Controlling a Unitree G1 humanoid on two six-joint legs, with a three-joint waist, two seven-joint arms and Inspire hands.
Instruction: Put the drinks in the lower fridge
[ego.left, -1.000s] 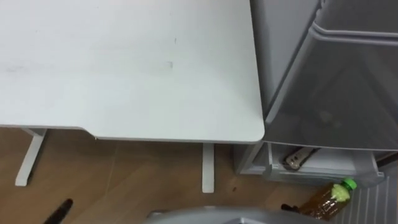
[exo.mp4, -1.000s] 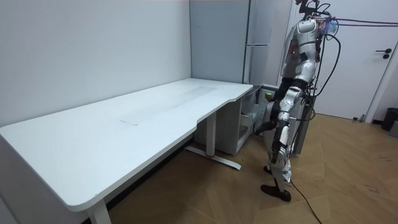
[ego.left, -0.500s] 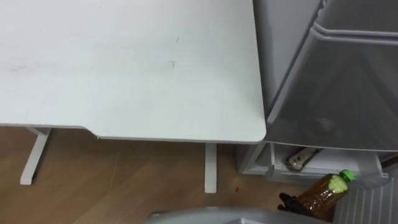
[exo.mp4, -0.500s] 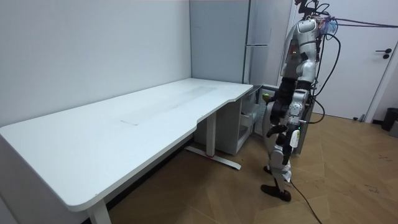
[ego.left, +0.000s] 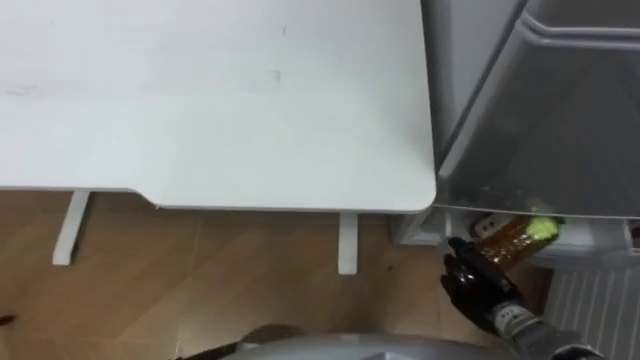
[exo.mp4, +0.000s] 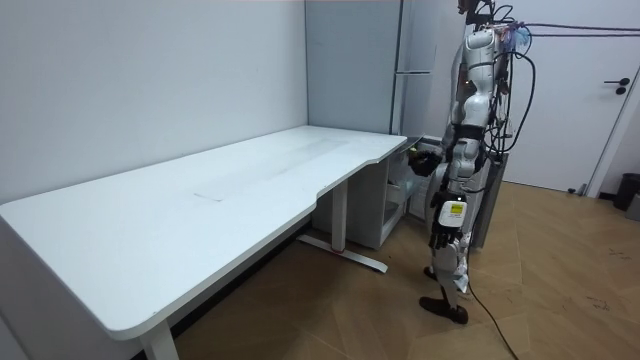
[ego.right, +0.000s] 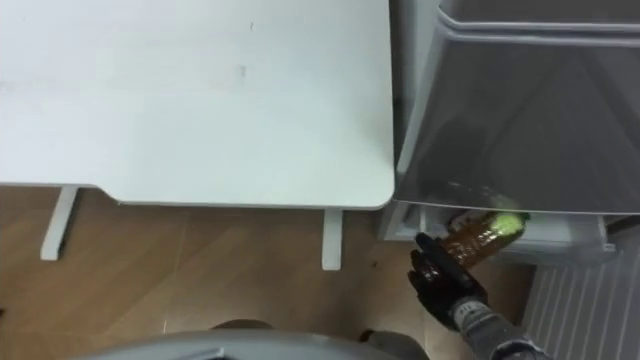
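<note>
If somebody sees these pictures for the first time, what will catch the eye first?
The brown bottle with a green cap, gripped by the right hand, stands out at the lower right, its cap pointing toward the lower compartment of the grey fridge. The big white table fills the upper left, right beside the fridge.

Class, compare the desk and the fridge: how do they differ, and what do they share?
The desk is white and low; the fridge is grey and tall. The desk rests on thin legs with floor beneath; the fridge reaches the floor, its lower part open. They stand side by side.
</note>
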